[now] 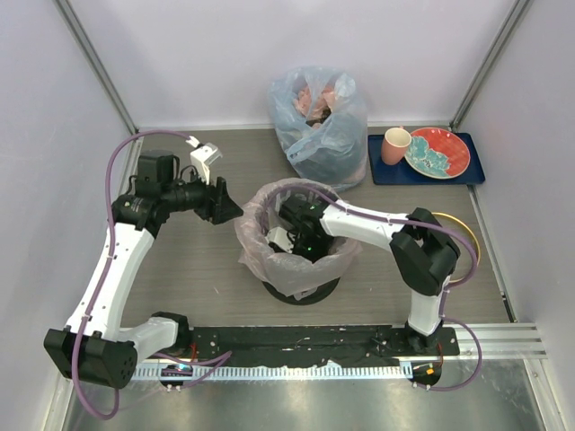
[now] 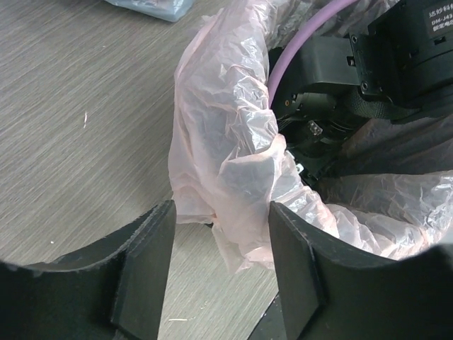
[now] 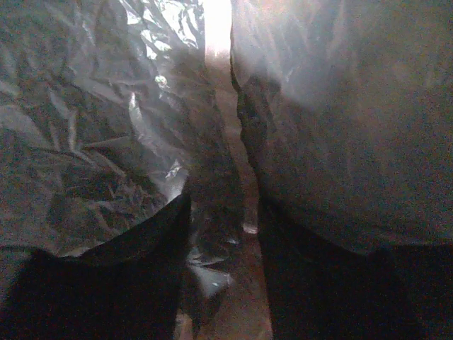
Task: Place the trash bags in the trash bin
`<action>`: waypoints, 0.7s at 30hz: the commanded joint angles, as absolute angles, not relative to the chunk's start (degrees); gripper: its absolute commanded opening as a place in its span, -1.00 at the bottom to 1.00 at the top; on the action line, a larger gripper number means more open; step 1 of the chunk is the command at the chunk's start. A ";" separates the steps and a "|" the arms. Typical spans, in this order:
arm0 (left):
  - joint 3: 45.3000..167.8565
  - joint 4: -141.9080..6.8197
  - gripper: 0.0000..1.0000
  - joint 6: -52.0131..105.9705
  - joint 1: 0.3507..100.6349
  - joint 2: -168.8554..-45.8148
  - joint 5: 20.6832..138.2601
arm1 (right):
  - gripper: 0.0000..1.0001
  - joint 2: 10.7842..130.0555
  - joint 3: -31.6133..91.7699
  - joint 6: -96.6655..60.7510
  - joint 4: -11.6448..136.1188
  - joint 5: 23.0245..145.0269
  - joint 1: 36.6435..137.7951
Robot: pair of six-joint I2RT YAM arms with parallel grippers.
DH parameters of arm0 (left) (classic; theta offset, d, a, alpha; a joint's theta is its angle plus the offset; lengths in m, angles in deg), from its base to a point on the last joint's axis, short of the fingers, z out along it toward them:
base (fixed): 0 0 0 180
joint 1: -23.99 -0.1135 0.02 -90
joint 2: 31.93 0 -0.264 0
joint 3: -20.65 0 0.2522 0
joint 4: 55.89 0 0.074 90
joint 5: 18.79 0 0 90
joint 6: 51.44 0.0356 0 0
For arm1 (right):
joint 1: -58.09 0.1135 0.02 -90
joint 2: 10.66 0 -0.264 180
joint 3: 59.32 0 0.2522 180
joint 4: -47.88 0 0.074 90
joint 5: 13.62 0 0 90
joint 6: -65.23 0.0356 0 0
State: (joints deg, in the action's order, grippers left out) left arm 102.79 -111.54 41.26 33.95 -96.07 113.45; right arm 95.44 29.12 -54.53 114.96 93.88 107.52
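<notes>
- Trash bag (image 1: 256,241), pale pink and crinkly: it lines the trash bin (image 1: 304,294), with its mouth rolled out over the rim.
- Trash bin, black: it stands mid-worktop (image 1: 198,269), between my two arms.
- My left gripper (image 2: 223,212): it is at the bag's left rim, jaws spread astride a puffy fold.
- My right gripper (image 3: 223,212): it is down inside the lined bin, jaws apart, with a dark pleat of film in the gap.
- Gold hoop (image 1: 474,242): it lies by my right arm.
- Bluish stuffed bag (image 1: 319,117): it sits behind the bin.
- Blue tray (image 1: 377,171): it carries a red plate (image 1: 445,153) and a pink cup (image 1: 395,144).
</notes>
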 commanded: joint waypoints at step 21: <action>102.00 -112.80 0.02 43.65 33.57 -95.03 115.42 | 0.00 79.78 45.67 -47.98 118.50 91.24 108.89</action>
